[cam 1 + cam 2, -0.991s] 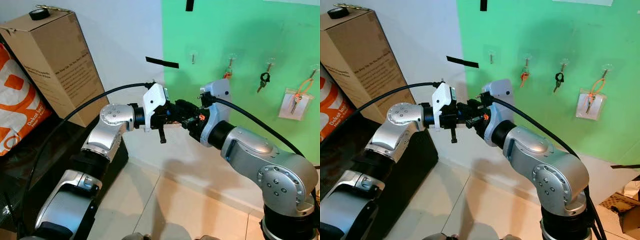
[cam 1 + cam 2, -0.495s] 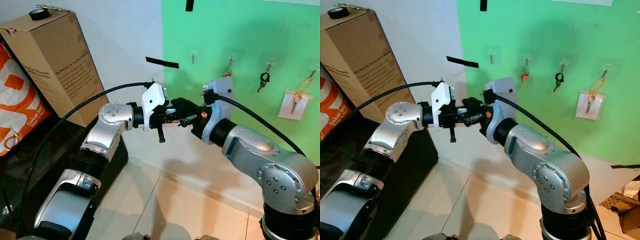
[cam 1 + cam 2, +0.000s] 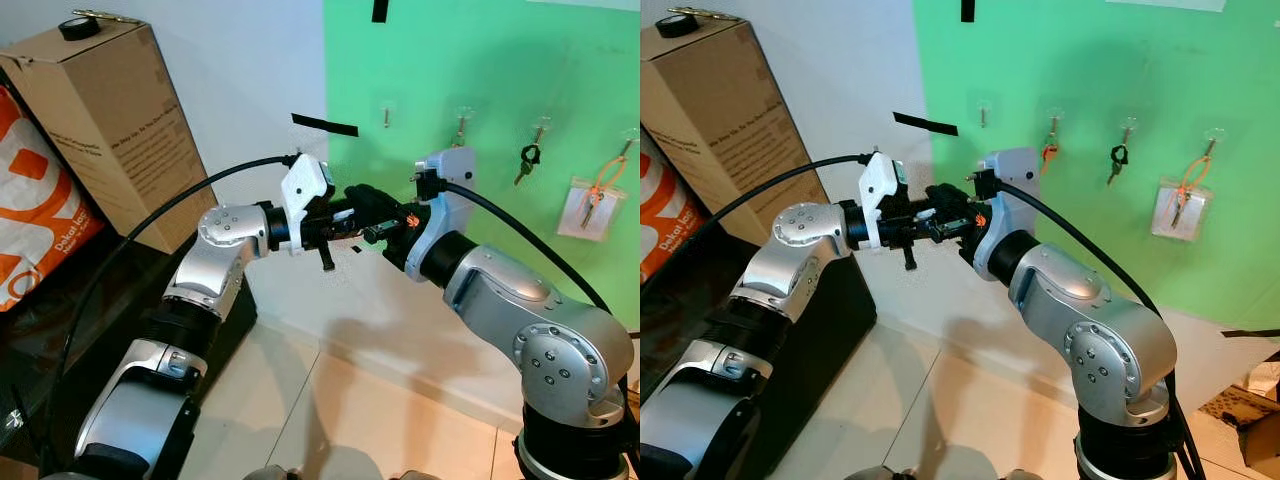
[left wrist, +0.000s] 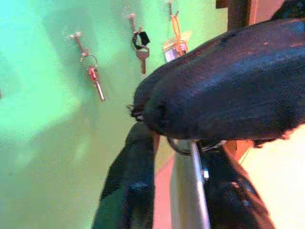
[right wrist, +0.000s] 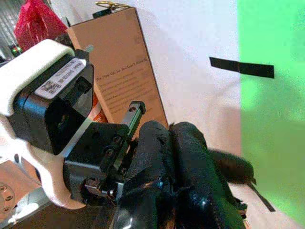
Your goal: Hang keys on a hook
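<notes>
My two grippers meet fingertip to fingertip in mid-air in front of the wall. The right gripper (image 3: pixel 362 222) has its black fingers (image 5: pixel 177 153) pressed together on the ring of the keys (image 4: pixel 189 149). The silver key blade hangs between the left gripper's (image 3: pixel 345 222) fingers (image 4: pixel 129 191), which stand open with a gap on only one side of it. On the green board behind, an empty hook (image 3: pixel 386 115) sits up and right of the grippers.
Other hooks hold an orange key (image 3: pixel 458 140), a black key (image 3: pixel 528 158) and an orange lanyard with a card (image 3: pixel 590 200). A tall cardboard box (image 3: pixel 110 130) stands left on a dark cabinet (image 3: pixel 110 310). Black tape strip (image 3: pixel 324 125) marks the wall.
Both grippers have risen a little together, toward the wall. The right wrist has shifted up and to the right.
</notes>
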Controlling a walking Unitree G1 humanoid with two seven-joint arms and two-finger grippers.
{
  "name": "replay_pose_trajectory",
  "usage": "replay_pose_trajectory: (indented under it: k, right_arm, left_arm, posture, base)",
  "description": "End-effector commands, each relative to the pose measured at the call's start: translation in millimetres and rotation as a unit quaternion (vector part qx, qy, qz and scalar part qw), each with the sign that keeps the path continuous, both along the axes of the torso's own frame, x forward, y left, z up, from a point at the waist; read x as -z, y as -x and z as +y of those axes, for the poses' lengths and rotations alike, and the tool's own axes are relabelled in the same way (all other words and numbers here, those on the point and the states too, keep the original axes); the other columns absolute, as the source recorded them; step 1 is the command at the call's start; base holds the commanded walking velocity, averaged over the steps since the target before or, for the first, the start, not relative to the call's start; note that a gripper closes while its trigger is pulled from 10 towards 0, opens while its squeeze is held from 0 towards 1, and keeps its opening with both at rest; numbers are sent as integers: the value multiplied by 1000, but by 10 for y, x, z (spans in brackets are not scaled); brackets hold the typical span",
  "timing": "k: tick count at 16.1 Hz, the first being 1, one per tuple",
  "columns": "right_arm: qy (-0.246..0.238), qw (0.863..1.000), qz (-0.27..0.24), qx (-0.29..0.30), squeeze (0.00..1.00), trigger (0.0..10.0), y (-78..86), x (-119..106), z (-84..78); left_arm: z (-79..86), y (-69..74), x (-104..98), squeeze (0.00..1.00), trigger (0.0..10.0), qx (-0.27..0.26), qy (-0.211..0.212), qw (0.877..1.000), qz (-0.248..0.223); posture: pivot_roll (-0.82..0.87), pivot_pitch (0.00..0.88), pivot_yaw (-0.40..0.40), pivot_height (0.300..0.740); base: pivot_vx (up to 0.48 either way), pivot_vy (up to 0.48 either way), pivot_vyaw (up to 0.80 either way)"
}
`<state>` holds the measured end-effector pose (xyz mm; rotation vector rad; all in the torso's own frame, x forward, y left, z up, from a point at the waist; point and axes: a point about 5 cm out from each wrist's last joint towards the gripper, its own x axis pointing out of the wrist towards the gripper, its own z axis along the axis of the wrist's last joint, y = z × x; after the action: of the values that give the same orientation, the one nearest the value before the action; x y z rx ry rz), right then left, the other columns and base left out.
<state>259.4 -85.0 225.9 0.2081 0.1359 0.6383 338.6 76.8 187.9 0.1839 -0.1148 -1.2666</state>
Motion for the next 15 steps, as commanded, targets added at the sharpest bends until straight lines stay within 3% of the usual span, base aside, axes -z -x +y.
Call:
replay_pose_trajectory:
  k: [1,15]
  right_arm:
    - [-2,1000,0,-30,0,0,29,-13,86]
    - [21,999,-3,28,0,0,-59,69,-100]
  left_arm:
    - [13,-6,-93,1000,10000,-5,9,1000,-15]
    - [263,123,-1,1000,10000,-24,-12,1000,-4]
  posture:
    - [-187,0,82,740]
    - [-176,0,68,740]
  base:
    - [0,0,0]
    - [0,0,0]
